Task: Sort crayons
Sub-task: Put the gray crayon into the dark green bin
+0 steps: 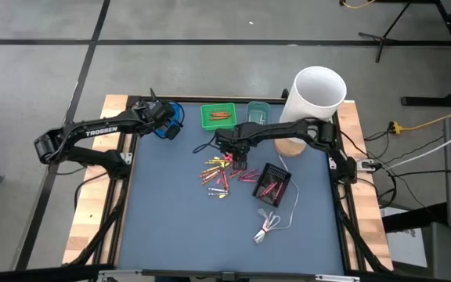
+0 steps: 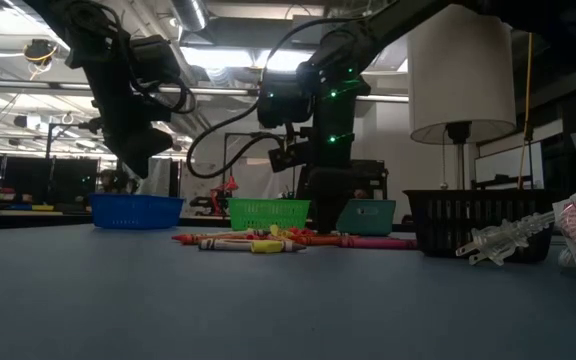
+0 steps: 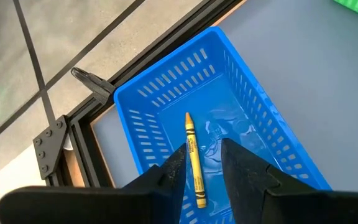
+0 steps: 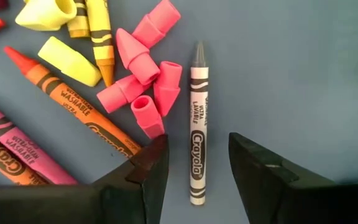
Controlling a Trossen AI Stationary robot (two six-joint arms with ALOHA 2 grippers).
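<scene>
Crayons (image 1: 219, 174) lie loose mid-table in pink, red, orange and yellow, with pink and yellow caps (image 4: 143, 59) among them. My right gripper (image 4: 197, 168) points down over the pile's far right edge, open. Its fingers stand on either side of a grey crayon (image 4: 197, 134) that lies flat on the mat, and touch nothing. At the far left my left gripper (image 3: 204, 168) hangs open above the blue basket (image 3: 272, 140). A yellow crayon (image 3: 193, 155) lies in that basket below the fingers.
A green tray (image 1: 219, 116) with orange crayons and a teal tray (image 1: 258, 112) stand at the far edge. A black basket (image 1: 272, 184) with pink crayons sits right of the pile. A coiled white cable (image 1: 268, 227) lies near it; a lamp with a white shade (image 1: 319, 90) stands far right.
</scene>
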